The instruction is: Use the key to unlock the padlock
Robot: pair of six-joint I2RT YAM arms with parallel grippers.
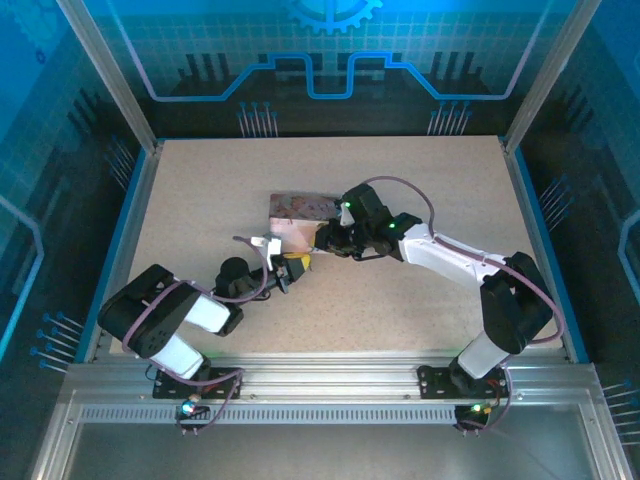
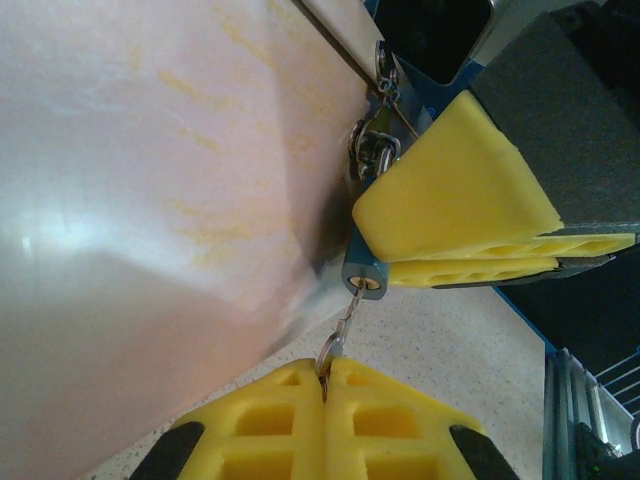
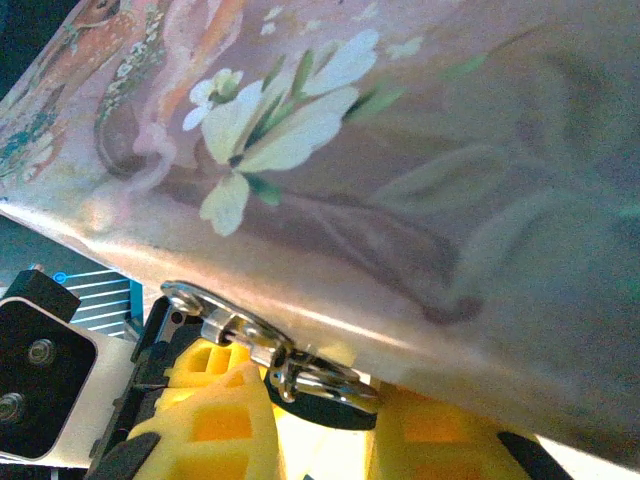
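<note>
The padlock (image 2: pixel 362 274) is a small bluish body whose silvery shackle (image 2: pixel 368 150) hangs through the hasp of the pink tin (image 2: pixel 150 200). My right gripper (image 3: pixel 320 425) is shut on the padlock (image 3: pixel 322 408), with a yellow pad on either side of its dark body. Those same fingers (image 2: pixel 460 205) clamp the padlock from the right in the left wrist view. The thin key (image 2: pixel 350 310) runs from the keyhole in the padlock's bottom end down to my left gripper (image 2: pixel 325 372), which is shut on the key's head. From above, both grippers meet at the tin's front edge (image 1: pixel 300 258).
The picture-printed tin (image 1: pixel 298 220) lies mid-table, its flowered lid (image 3: pixel 330 130) close above the right fingers. A silvery hasp (image 3: pixel 225 320) sticks out from its front edge. Speckled tabletop (image 1: pixel 400 300) lies all round, bounded by a blue rim (image 1: pixel 538 230).
</note>
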